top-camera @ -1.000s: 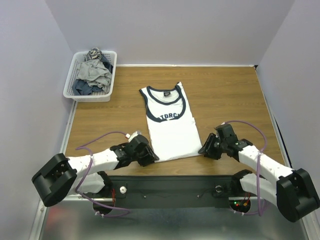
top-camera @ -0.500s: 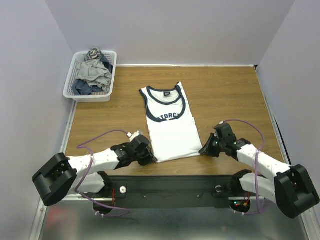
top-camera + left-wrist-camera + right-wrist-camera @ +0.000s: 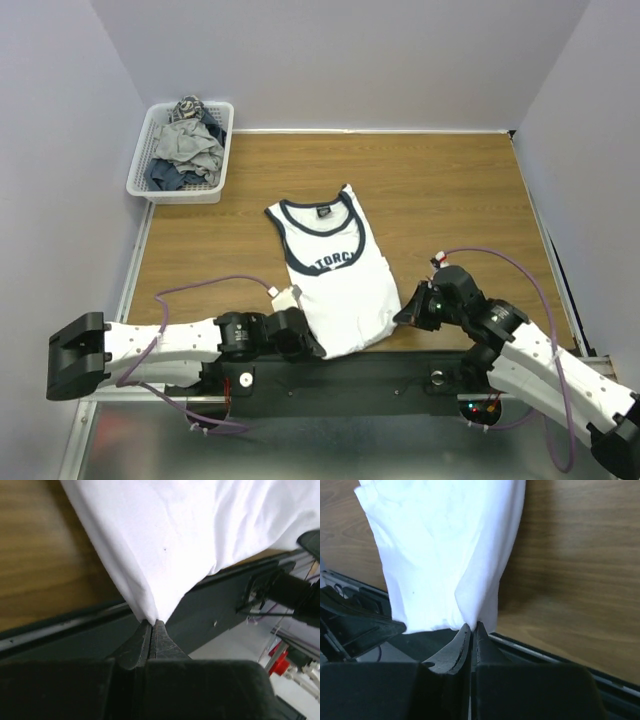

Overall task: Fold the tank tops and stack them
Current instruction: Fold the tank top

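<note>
A white tank top (image 3: 332, 270) with navy trim and a navy chest print lies on the wooden table, its hem hanging over the near edge. My left gripper (image 3: 308, 345) is shut on the hem's left corner; in the left wrist view the white cloth (image 3: 165, 545) runs into the closed jaws of that gripper (image 3: 151, 624). My right gripper (image 3: 405, 312) is shut on the hem's right corner, and the right wrist view shows the fabric (image 3: 445, 555) pinched at the tips of that gripper (image 3: 472, 626). More tank tops lie crumpled in the basket.
A white mesh basket (image 3: 142, 180) with grey and dark garments (image 3: 187, 148) stands at the table's back left. The black mounting rail (image 3: 350, 375) runs along the near edge, under the hem. Purple walls close in left, right and back.
Both grippers closed on the hem corners and pulled back toward the near edge. The tank top slid nearer and turned slightly, its hem now over the table's edge.
</note>
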Robot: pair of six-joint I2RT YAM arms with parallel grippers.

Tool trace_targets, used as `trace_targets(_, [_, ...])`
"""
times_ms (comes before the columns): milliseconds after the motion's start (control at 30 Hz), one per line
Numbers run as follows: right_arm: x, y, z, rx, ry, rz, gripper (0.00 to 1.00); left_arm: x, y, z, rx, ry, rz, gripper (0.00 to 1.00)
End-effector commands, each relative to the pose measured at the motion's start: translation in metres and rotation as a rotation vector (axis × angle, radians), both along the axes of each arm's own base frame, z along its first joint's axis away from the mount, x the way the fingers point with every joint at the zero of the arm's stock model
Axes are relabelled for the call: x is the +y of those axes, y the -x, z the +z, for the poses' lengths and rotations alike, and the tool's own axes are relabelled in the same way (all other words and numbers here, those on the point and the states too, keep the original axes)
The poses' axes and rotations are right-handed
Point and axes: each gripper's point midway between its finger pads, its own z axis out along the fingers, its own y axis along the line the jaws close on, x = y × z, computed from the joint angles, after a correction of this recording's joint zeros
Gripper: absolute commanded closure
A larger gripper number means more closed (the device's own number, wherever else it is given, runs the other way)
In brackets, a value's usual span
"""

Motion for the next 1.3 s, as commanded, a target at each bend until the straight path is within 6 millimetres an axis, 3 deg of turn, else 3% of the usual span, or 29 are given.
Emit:
trace_targets(0, [-0.002,0.006,0.033,-0.036,-0.029,-0.022,1.00,-0.002,0.025,0.001,0.036,-0.018,0.008,1.00])
trace_targets(33, [-0.004,0.005,0.041,-0.062,-0.021,-0.021,0.99,-0.006,0.027,0.007,0.024,-0.016,0.003,1.00])
trace_targets(67, [-0.003,-0.002,0.065,-0.117,-0.037,-0.025,1.00,-0.007,0.027,0.010,0.010,-0.023,-0.007,1.00])
trace_targets(133, [-0.008,-0.017,0.089,-0.208,-0.001,-0.043,1.00,-0.008,0.018,0.021,-0.037,-0.035,0.015,1.00])
trace_targets(167, [-0.007,-0.023,0.094,-0.216,0.022,-0.045,1.00,-0.016,0.013,0.041,-0.067,0.001,0.024,1.00])
trace_targets(233, [-0.008,-0.045,0.115,-0.284,0.068,-0.081,0.99,-0.020,-0.005,0.068,-0.148,0.019,0.062,1.00])
trace_targets(300, [-0.009,-0.061,0.124,-0.325,0.110,-0.107,0.99,-0.017,-0.025,0.080,-0.188,0.018,0.104,1.00])
trace_targets(333, [-0.005,-0.070,0.138,-0.362,0.098,-0.116,1.00,-0.017,-0.033,0.085,-0.213,0.014,0.104,1.00])
trace_targets(533, [0.016,-0.114,0.143,-0.422,0.173,-0.116,1.00,-0.017,-0.083,0.103,-0.287,0.071,0.162,1.00])
trace_targets(633, [0.026,-0.136,0.152,-0.459,0.190,-0.128,1.00,-0.004,-0.118,0.111,-0.337,0.055,0.227,1.00])
trace_targets(767, [0.038,-0.160,0.158,-0.502,0.205,-0.139,1.00,0.004,-0.142,0.123,-0.375,0.073,0.268,1.00])
trace_targets(800, [0.042,-0.167,0.169,-0.525,0.195,-0.145,1.00,0.011,-0.153,0.127,-0.393,0.072,0.294,1.00])
trace_targets(900, [0.050,-0.189,0.168,-0.545,0.216,-0.151,1.00,0.016,-0.168,0.127,-0.400,0.070,0.302,1.00])
trace_targets(933, [0.054,-0.197,0.175,-0.565,0.205,-0.152,0.99,0.021,-0.178,0.132,-0.418,0.075,0.316,1.00])
trace_targets(1100, [0.064,-0.244,0.163,-0.548,0.205,-0.150,1.00,0.036,-0.218,0.141,-0.457,0.075,0.374,1.00])
trace_targets(1167, [0.071,-0.263,0.172,-0.572,0.181,-0.141,1.00,0.046,-0.240,0.149,-0.490,0.082,0.419,1.00])
trace_targets(1233, [0.077,-0.286,0.154,-0.542,0.184,-0.119,1.00,0.053,-0.258,0.156,-0.520,0.101,0.459,1.00])
trace_targets(1267, [0.081,-0.298,0.166,-0.564,0.165,-0.124,1.00,0.061,-0.272,0.148,-0.510,0.085,0.490,1.00])
